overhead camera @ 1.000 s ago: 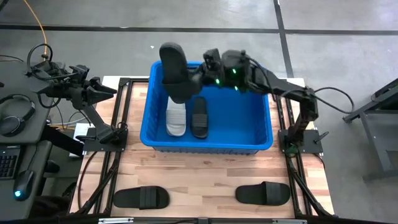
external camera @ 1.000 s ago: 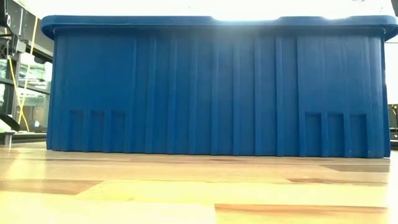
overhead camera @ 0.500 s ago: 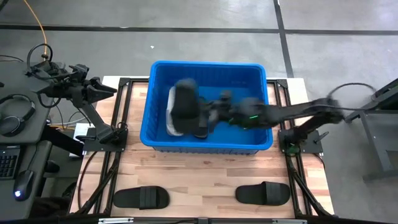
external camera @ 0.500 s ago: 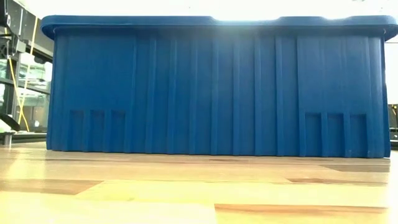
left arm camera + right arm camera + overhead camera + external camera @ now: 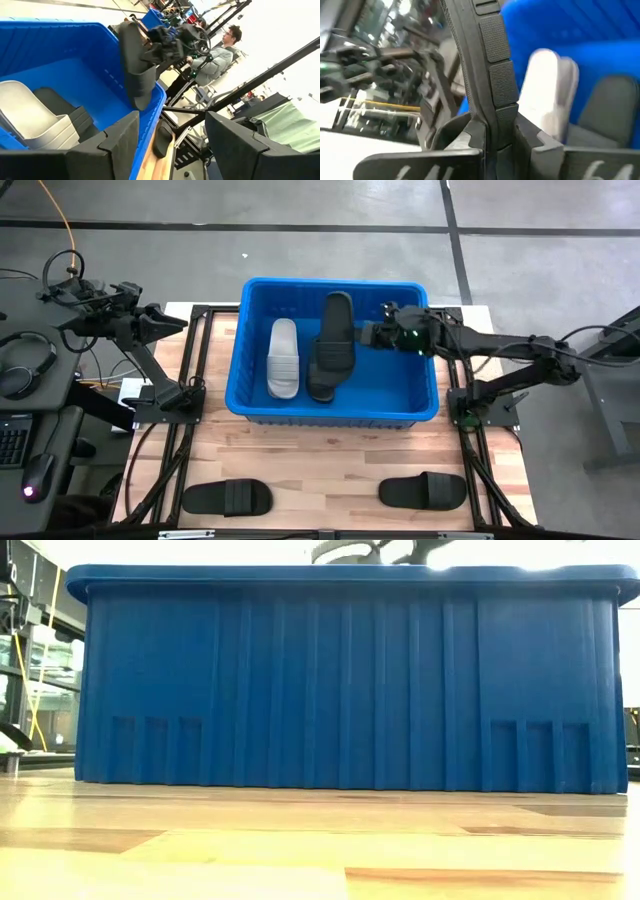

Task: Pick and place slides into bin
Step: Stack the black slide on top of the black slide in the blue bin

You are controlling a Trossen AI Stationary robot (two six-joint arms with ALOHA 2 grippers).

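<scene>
From above, the blue bin (image 5: 335,412) sits at the far middle of the wooden table (image 5: 330,465), its rolled rim close to the table's far edge and to the frame rails on both sides. The right gripper (image 5: 368,335) reaches over the bin's right half and is clamped on a black slide (image 5: 333,340), held over the bin interior with its far end near the back wall. Under it on the bin floor lie a white slide (image 5: 283,358) and, just beside it, another black slide (image 5: 318,383), partly covered by the held one; the bin's right half is bare blue floor. Two more black slides rest on the near strip of table, one to the left (image 5: 226,497) and one to the right (image 5: 423,490), well apart, with open wood between them and the bin. The left gripper (image 5: 172,323) waits off the table's left edge, fingers parted, holding nothing. The low view shows the bin's ribbed near wall (image 5: 340,680) filling the width, bare wood in front. The left wrist view shows the held slide (image 5: 135,65) hanging above the rim, and a person (image 5: 217,55) sitting beyond the table. In the right wrist view the slide's edge (image 5: 487,65) stands pinched between the fingers (image 5: 460,135).
</scene>
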